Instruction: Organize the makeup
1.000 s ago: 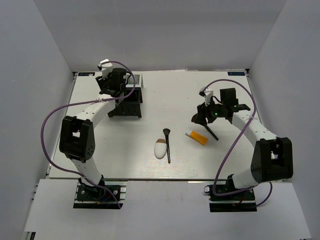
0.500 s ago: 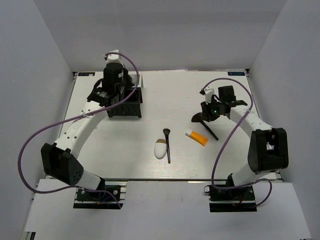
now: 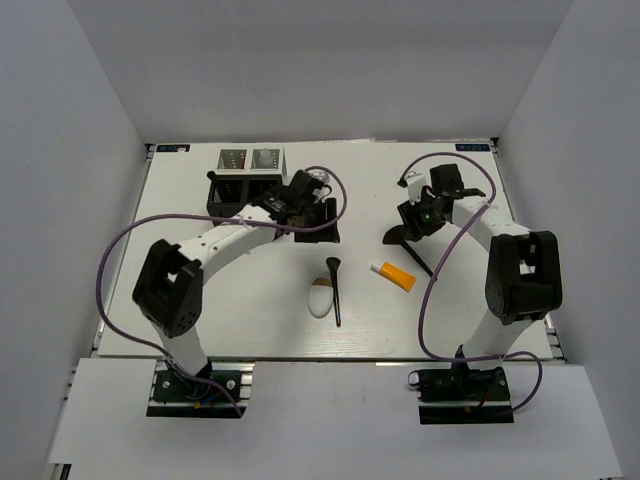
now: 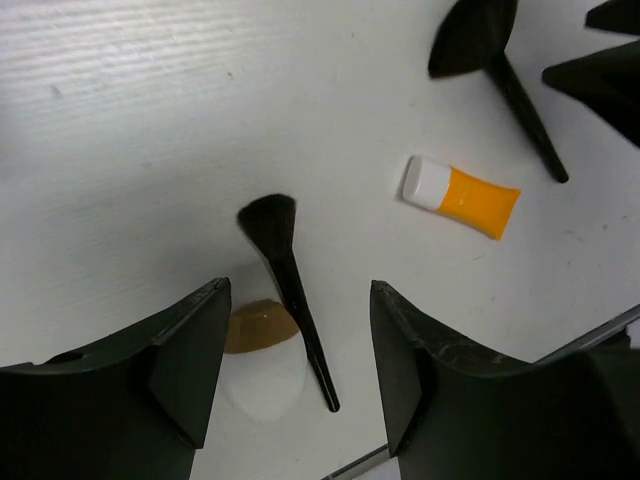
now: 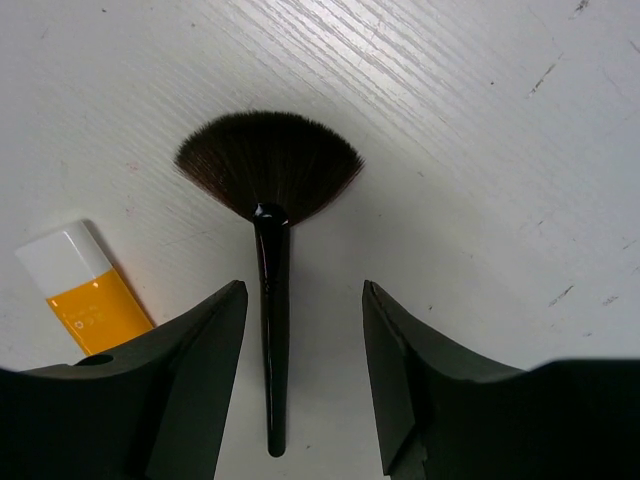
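A small black-handled brush [image 3: 334, 291] lies mid-table next to a white egg-shaped sponge with a tan tip [image 3: 320, 299]. An orange tube with a white cap [image 3: 393, 275] lies to their right. A wide fan brush [image 3: 409, 245] lies further right. My left gripper [image 3: 321, 218] is open and empty, hovering behind the small brush [image 4: 288, 283] and sponge [image 4: 262, 352]. My right gripper [image 3: 416, 222] is open and empty above the fan brush [image 5: 270, 170], whose handle lies between the jaws, nearer the left one. The tube shows in both wrist views [image 4: 461, 196] [image 5: 86, 290].
A black perforated compartment box [image 3: 240, 190] stands at the back left of the white table. The right gripper's fingers [image 4: 598, 68] show at the left wrist view's top right, beside the fan brush [image 4: 478, 40]. White walls enclose the table.
My left arm has swung from over the compartment box to the middle of the table, uncovering the box. My right gripper has come down lower over the fan brush.
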